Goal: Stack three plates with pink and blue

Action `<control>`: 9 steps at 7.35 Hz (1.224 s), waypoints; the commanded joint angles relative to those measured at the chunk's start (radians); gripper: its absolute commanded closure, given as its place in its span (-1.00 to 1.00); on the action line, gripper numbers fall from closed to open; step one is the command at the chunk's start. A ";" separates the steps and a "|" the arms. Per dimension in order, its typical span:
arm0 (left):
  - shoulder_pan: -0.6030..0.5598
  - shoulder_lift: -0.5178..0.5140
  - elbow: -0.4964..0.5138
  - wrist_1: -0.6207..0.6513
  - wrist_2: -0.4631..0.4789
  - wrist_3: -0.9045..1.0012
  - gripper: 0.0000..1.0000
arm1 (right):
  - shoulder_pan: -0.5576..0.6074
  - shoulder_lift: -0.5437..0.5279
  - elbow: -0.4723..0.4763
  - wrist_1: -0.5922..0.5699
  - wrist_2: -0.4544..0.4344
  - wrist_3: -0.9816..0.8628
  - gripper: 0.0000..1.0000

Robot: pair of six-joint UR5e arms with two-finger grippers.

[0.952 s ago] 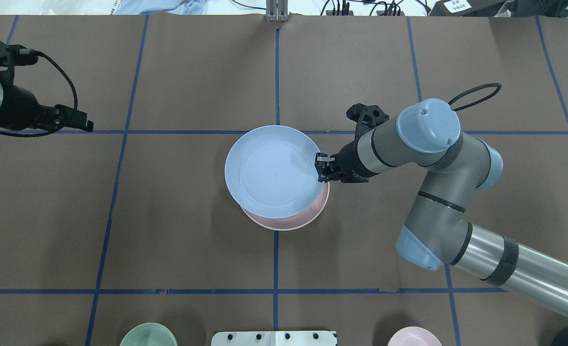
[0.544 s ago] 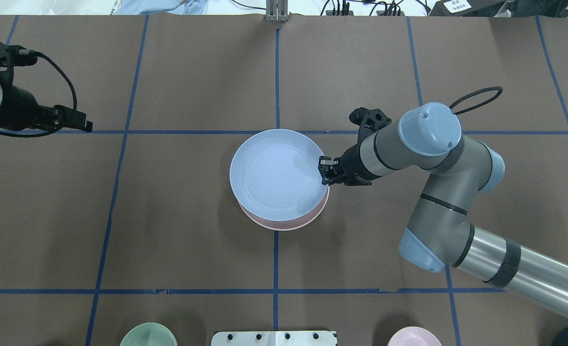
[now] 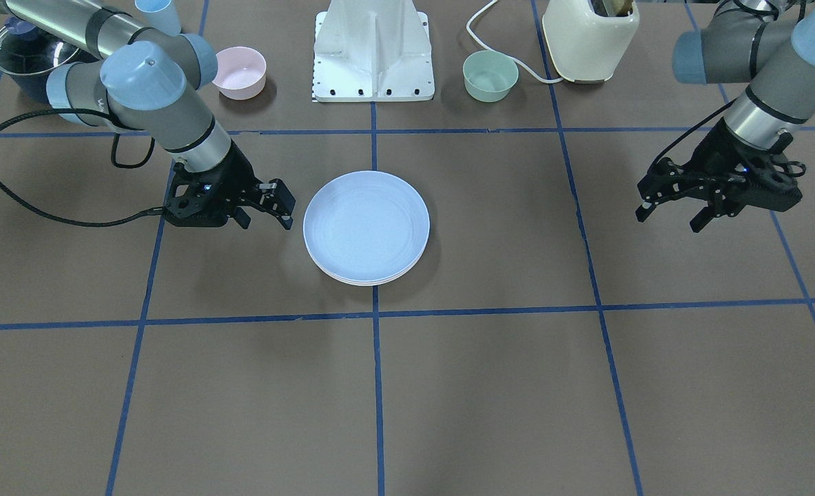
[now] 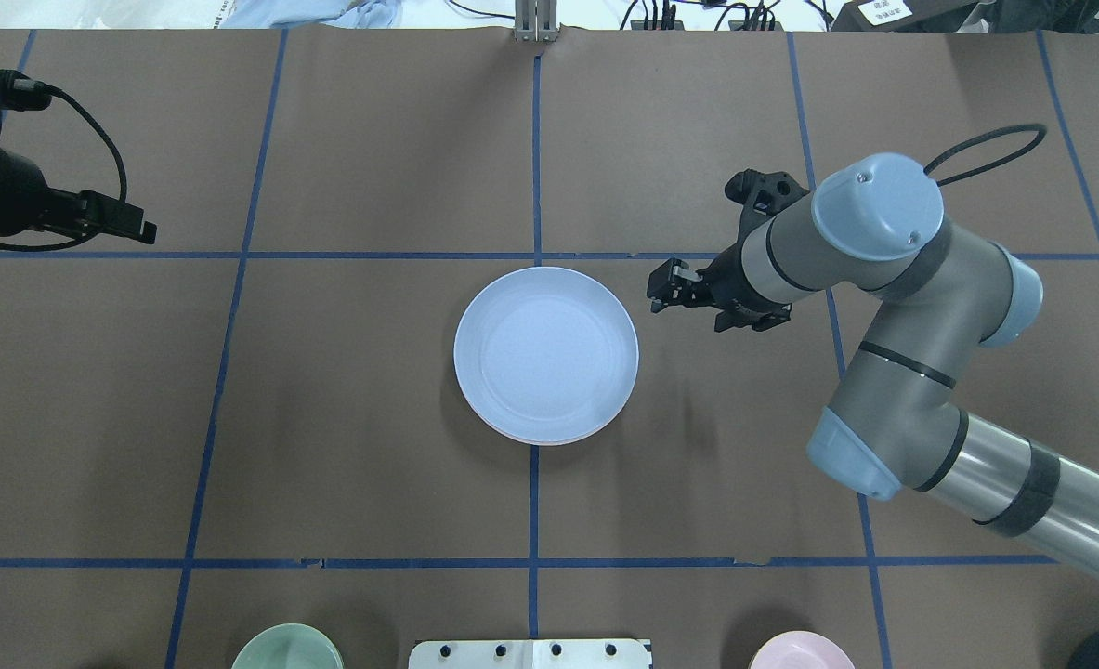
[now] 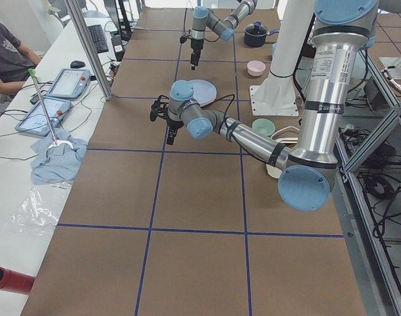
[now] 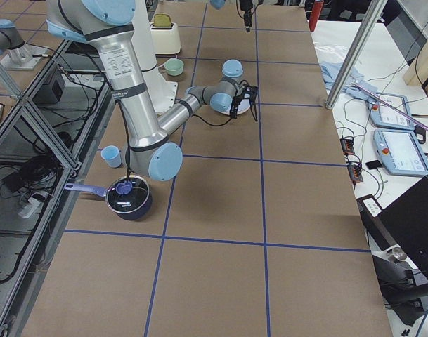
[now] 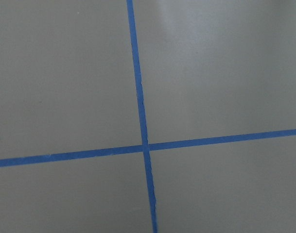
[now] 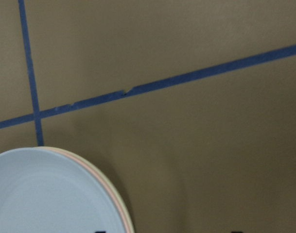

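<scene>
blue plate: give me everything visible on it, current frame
The blue plate is round, shallow and light blue, matte like plastic, with a low rim and faint concentric rings. It lies flat, right side up and empty, on top of the stack at the table's middle, over a blue tape line. A thin sliver of the pink plate shows beneath its edge. The right gripper hovers beside it, fingers open, not touching.
</scene>
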 commanded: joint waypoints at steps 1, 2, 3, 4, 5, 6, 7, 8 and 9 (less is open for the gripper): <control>-0.129 0.013 0.007 0.101 0.003 0.296 -1.00 | 0.122 -0.045 0.094 -0.260 0.025 -0.335 -1.00; -0.191 0.041 0.025 0.110 0.025 0.416 -1.00 | 0.201 -0.128 0.128 -0.303 0.055 -0.514 -1.00; -0.257 0.076 0.054 0.111 0.064 0.598 -1.00 | 0.286 -0.211 0.129 -0.304 0.092 -0.685 -1.00; -0.344 0.081 0.111 0.150 0.083 0.799 -1.00 | 0.370 -0.283 0.125 -0.305 0.109 -0.852 -1.00; -0.421 0.083 0.174 0.152 0.076 0.901 -1.00 | 0.454 -0.350 0.119 -0.308 0.120 -0.998 -1.00; -0.444 0.078 0.185 0.155 0.077 0.898 -1.00 | 0.552 -0.396 0.096 -0.308 0.222 -1.083 -1.00; -0.449 0.096 0.182 0.140 0.074 0.902 -1.00 | 0.622 -0.407 0.044 -0.301 0.314 -1.082 -1.00; -0.449 0.103 0.200 0.124 0.082 0.904 -1.00 | 0.674 -0.418 0.028 -0.294 0.318 -1.094 -1.00; -0.449 0.141 0.235 0.120 0.092 0.905 -1.00 | 0.682 -0.462 0.025 -0.285 0.310 -1.094 -1.00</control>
